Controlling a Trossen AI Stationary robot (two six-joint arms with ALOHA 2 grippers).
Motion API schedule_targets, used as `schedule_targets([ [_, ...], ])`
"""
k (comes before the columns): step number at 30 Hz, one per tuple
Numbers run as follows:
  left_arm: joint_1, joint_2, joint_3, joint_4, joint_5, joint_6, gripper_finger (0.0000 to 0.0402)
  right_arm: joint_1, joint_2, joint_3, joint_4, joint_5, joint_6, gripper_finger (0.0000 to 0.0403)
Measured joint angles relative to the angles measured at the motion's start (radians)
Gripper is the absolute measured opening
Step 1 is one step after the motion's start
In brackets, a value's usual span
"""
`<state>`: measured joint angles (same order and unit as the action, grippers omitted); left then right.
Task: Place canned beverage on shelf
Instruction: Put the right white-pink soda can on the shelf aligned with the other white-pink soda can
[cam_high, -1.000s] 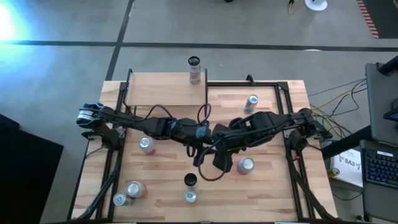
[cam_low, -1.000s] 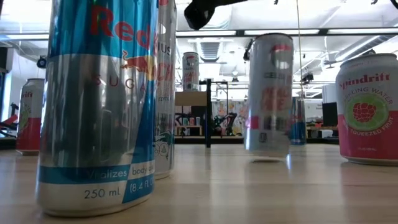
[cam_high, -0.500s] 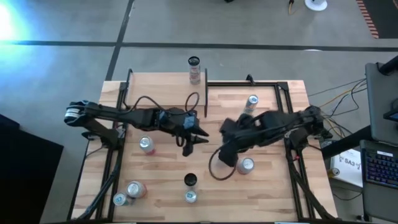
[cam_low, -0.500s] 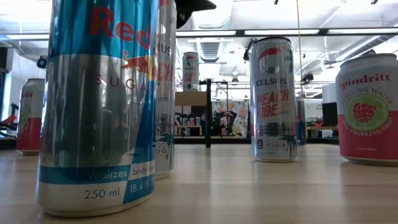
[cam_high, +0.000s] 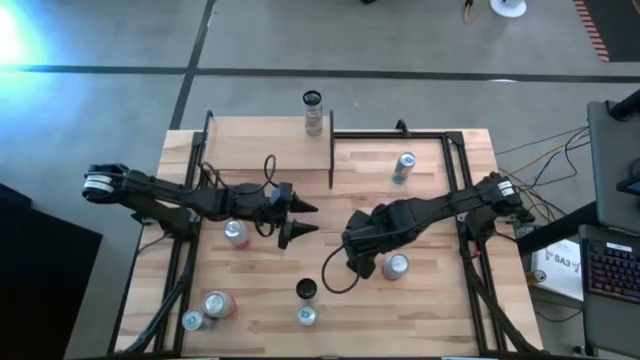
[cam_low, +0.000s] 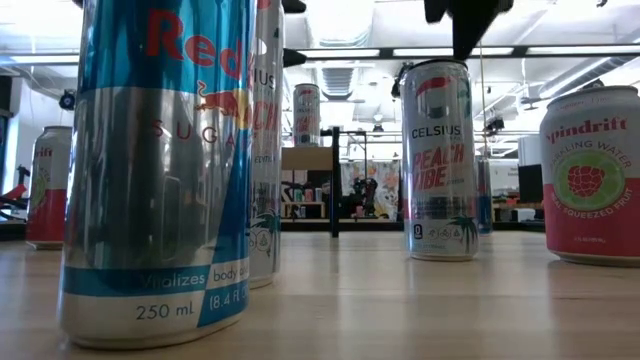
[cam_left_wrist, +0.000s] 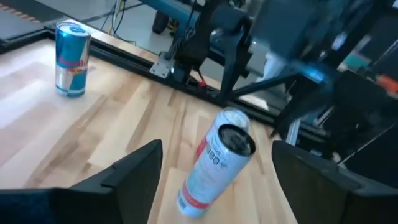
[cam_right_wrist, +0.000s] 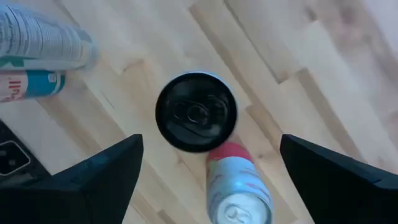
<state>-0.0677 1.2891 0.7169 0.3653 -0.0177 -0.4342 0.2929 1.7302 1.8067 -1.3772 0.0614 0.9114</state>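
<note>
The shelf (cam_high: 262, 148) is a light-wood board with dark end panels at the table's far side. A black-topped can (cam_high: 313, 112) stands upright at its right end, also seen in the low view (cam_low: 306, 115). My left gripper (cam_high: 305, 220) is open and empty above the table's middle, its fingers pointing toward the right edge. My right gripper (cam_high: 357, 258) is open and empty, pointing down above the table. Its wrist view shows a black-topped can (cam_right_wrist: 196, 112) standing between the open fingers, well below them. That tall Celsius can (cam_low: 440, 160) stands upright on the table.
More cans stand on the table. A Red Bull can (cam_high: 403, 167) is at the far right and a Spindrift can (cam_high: 395, 265) beside my right gripper. One can (cam_high: 236, 233) is under my left arm, and two cans (cam_high: 207, 310) are at the near left corner.
The two grippers were close together over the table's middle and have drawn apart. My left gripper has gone back toward the table's left edge. My right gripper has turned to point down. The Celsius can, blurred a second ago, now stands still.
</note>
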Motion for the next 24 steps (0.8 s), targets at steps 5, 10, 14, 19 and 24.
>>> schedule_targets([
  [5, 0.002, -0.003, 0.013, -0.084, 0.0, -0.013, 0.0286, -0.008, 0.008, -0.053, 0.033, -0.035, -0.045, 0.0381],
  [10, 0.003, 0.0, 0.059, -0.196, 0.0, -0.013, 0.0286, -0.016, 0.042, -0.081, 0.105, -0.038, -0.091, 0.0382],
  [14, 0.003, 0.0, 0.073, -0.228, -0.001, -0.012, 0.0286, -0.035, 0.039, -0.093, 0.125, -0.036, -0.093, 0.0382],
  [19, 0.004, 0.0, 0.073, -0.238, -0.002, -0.012, 0.0286, -0.048, 0.038, -0.112, 0.094, -0.044, -0.088, 0.036],
  [24, 0.004, 0.002, 0.073, -0.284, -0.041, 0.02, 0.0286, -0.047, 0.038, -0.128, 0.108, -0.049, -0.097, 0.029],
])
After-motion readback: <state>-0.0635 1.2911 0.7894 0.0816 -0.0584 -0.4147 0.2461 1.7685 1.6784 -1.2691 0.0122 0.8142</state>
